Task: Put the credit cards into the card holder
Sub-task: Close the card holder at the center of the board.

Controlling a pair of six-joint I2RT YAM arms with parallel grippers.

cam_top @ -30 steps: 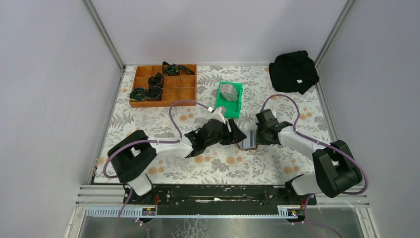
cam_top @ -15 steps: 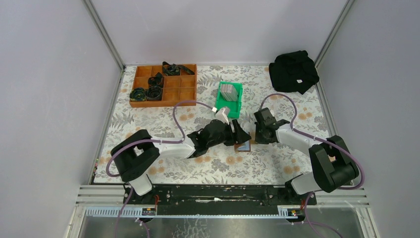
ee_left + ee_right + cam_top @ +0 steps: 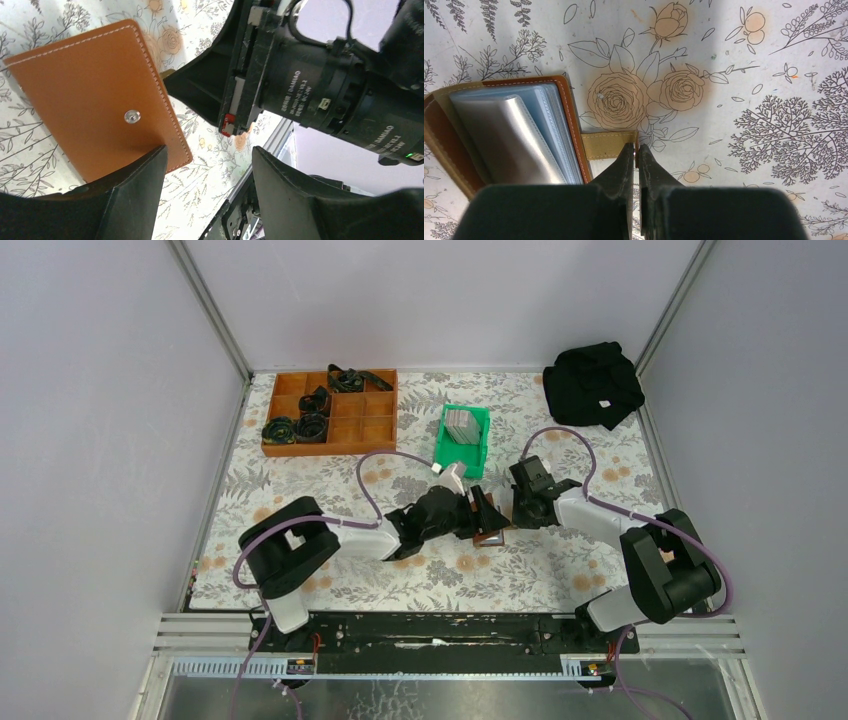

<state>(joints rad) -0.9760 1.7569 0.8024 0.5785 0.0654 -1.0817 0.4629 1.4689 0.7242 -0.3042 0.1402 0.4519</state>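
Observation:
The brown leather card holder (image 3: 90, 95) lies on the floral table between the two grippers, its snap stud facing the left wrist camera. In the right wrist view the card holder (image 3: 574, 125) stands open and shows clear inner sleeves. My right gripper (image 3: 636, 148) is shut on its tan snap tab (image 3: 606, 145). My left gripper (image 3: 207, 167) is open, with one finger (image 3: 132, 192) over the holder's near edge and nothing between the jaws. The grey credit cards (image 3: 460, 424) sit stacked in the green bin (image 3: 481, 443).
A wooden compartment tray (image 3: 352, 430) with black items stands at the back left. A black cloth (image 3: 592, 383) lies at the back right. In the left wrist view the right arm (image 3: 325, 85) is close in front. Metal rails line the near table edge.
My left arm has reached further right, up to the card holder. The right gripper has barely moved, and the holder still sits between the two grippers.

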